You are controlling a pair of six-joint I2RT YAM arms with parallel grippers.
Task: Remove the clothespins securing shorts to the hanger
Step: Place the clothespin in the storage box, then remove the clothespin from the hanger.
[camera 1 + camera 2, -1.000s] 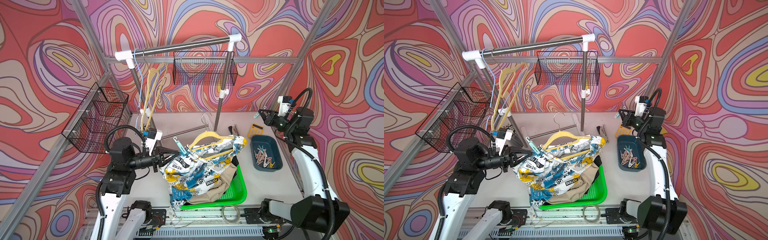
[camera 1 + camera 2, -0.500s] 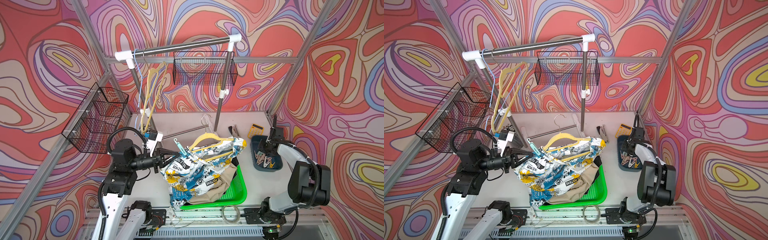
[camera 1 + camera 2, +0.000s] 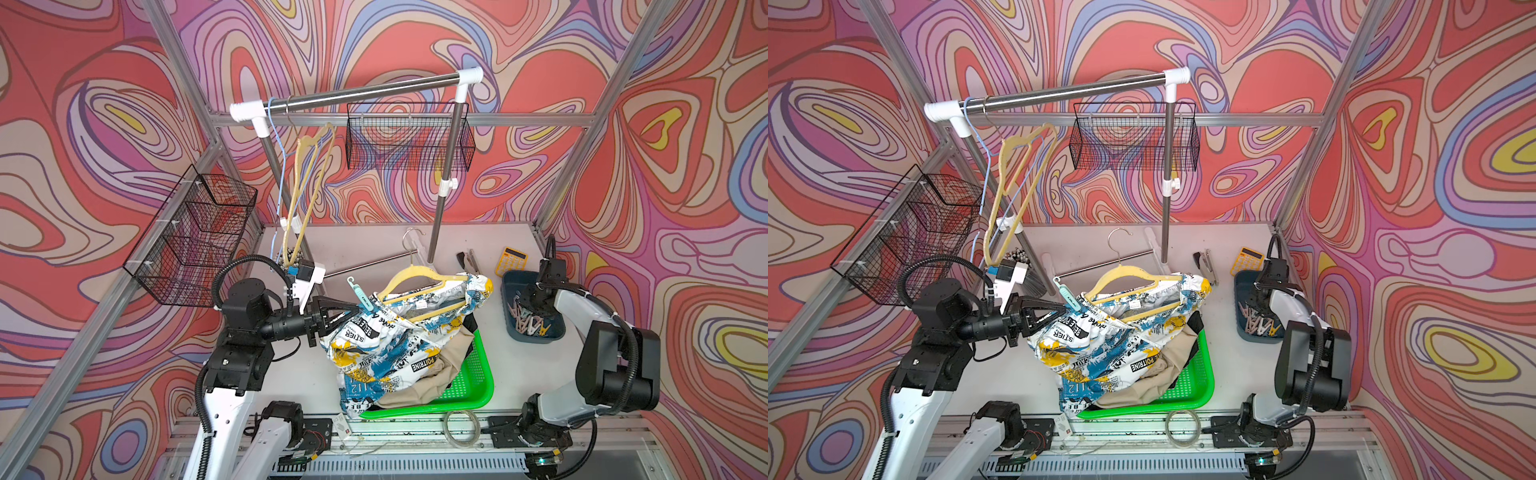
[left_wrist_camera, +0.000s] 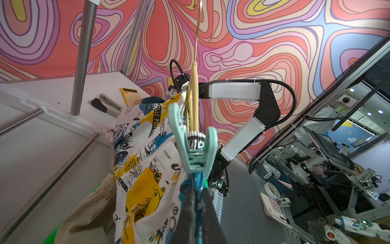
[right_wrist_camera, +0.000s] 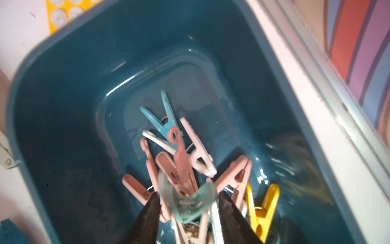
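The printed shorts (image 3: pixel 386 345) hang on a yellow hanger (image 3: pixel 419 276), draped into the green basket (image 3: pixel 473 382) over beige shorts (image 3: pixel 419 390). A mint clothespin (image 4: pixel 193 147) clips the waistband to the hanger's left end. My left gripper (image 4: pixel 196 211) is shut on the printed fabric just below that pin, also seen in a top view (image 3: pixel 351 309). My right gripper (image 5: pixel 190 211) hangs open inside the blue bin (image 5: pixel 63 95). A blurred mint clothespin (image 5: pixel 190 202) lies loose between its fingers, over several pink, white, blue and yellow clothespins (image 5: pixel 181 156).
A yellow calculator (image 3: pixel 513 261) and a stapler (image 3: pixel 467 259) lie behind the bin. The clothes rail (image 3: pixel 361 89) carries spare hangers, and a wire basket (image 3: pixel 409 137) hangs at the back wall. Another wire basket (image 3: pixel 195 237) hangs at the left wall. A cable coil (image 3: pixel 461 428) lies at the front edge.
My right arm dropped from a raised pose down into the blue bin and its jaws opened, releasing the mint clothespin. The left arm and the shorts stayed put.
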